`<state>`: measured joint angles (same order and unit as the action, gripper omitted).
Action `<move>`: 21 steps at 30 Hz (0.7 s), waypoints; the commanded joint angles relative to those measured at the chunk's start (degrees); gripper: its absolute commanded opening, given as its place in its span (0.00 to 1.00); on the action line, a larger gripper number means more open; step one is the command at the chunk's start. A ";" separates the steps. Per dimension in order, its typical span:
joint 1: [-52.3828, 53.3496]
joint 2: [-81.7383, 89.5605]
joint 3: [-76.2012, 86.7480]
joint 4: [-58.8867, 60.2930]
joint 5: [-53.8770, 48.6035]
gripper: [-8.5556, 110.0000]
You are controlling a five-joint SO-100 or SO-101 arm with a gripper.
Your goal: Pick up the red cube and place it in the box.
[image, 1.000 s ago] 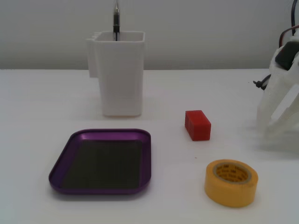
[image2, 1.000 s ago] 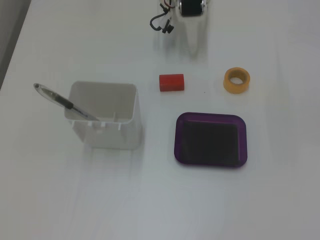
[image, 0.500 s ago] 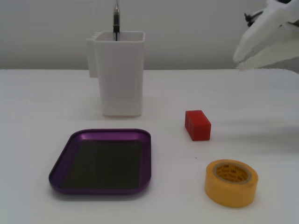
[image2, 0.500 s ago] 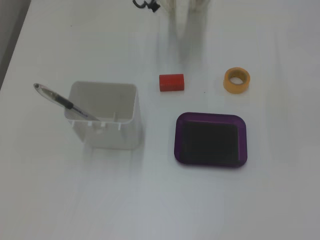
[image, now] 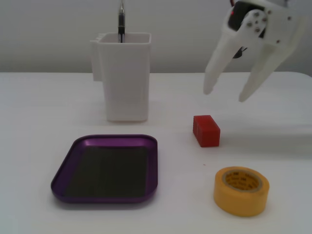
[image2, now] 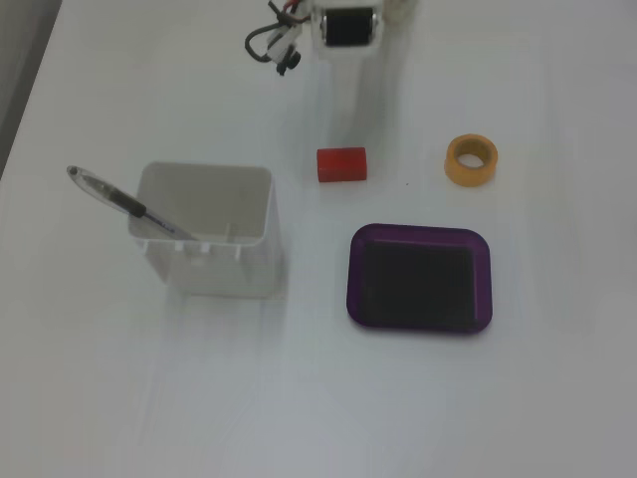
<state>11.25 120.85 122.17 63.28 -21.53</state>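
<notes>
The white tool (image: 224, 96) is seen in a fixed view raised above the tabletop (image: 44, 107), its two fingers partly open and pointing downward, with nothing held between them. The fingertips hang above and slightly behind the red cube (image: 206, 130), clear of it. In the fixed view from above, the tool's body with its dark motor is seen at the top edge, but the white fingers are hard to tell from the white tabletop (image2: 557, 378) there.

The red cube (image2: 341, 164) rests on the tabletop, apart from everything else. The box (image: 106, 168), a shallow purple tray with a dark bottom, lies in front of it and to the left in the side-on view, and is empty. The box (image2: 419, 279) is seen below the cube in the view from above. A yellow tape roll (image: 241, 190) lies flat near the cube. A tall white container (image: 125, 75) stands behind the box, with a pen (image2: 124, 203) leaning inside it.
</notes>
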 commanded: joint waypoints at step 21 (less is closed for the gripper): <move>-0.70 -30.06 -15.56 -6.68 -0.62 0.13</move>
<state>10.99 90.53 108.11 57.30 -21.88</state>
